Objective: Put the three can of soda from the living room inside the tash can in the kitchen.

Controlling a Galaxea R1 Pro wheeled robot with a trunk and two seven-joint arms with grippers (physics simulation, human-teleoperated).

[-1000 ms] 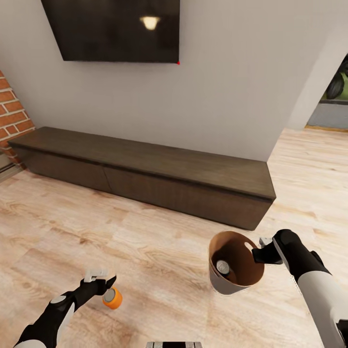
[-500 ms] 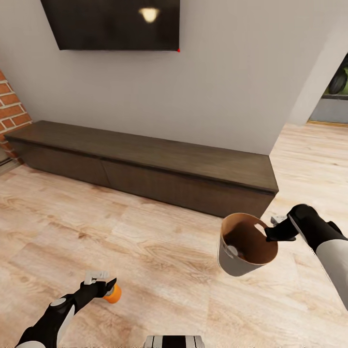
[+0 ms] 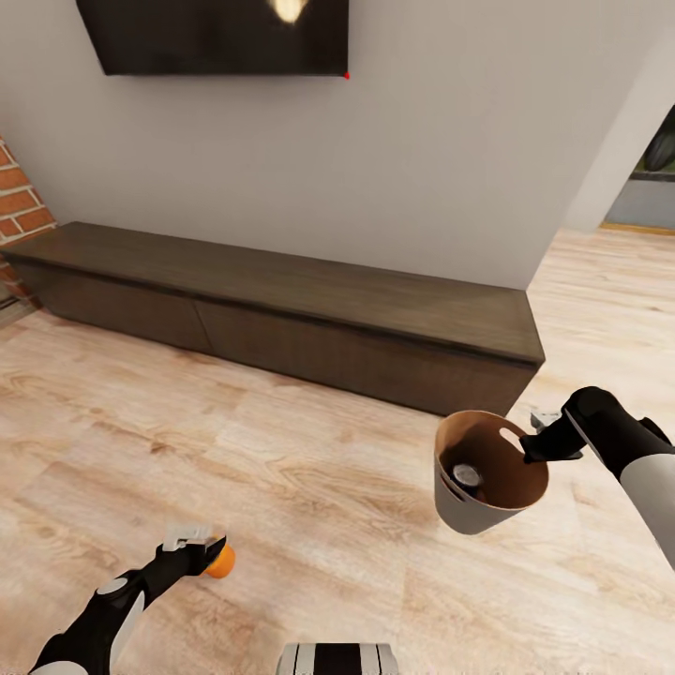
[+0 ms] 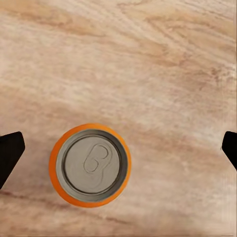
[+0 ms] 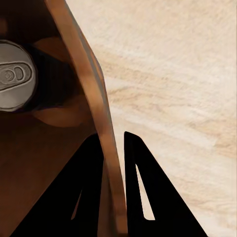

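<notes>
Since a second ago: right hand (image 3: 542, 441), clamped on the tash can (image 3: 487, 473) rim, has lifted it; a can (image 3: 464, 476) rides inside. Left hand (image 4: 118, 143), fingers spread, has sunk toward the orange can (image 3: 220, 560) between its tips. Pickup looks imminent. Wood floor (image 3: 309, 487), living room, TV (image 3: 216, 36) overhead.

Whole head view slid: wall TV (image 3: 216, 36) and long dark wood cabinet (image 3: 281, 314) sit higher in frame, so the camera moved. Right gripper (image 3: 536, 441) carried the pale grey, brown-lined tapered bucket (image 3: 487, 469) up and outward. The dark can with a silvery top (image 3: 466, 478) inside it shifted. The orange drink can (image 3: 220, 560) shows less behind the left gripper (image 3: 192, 546).
</notes>
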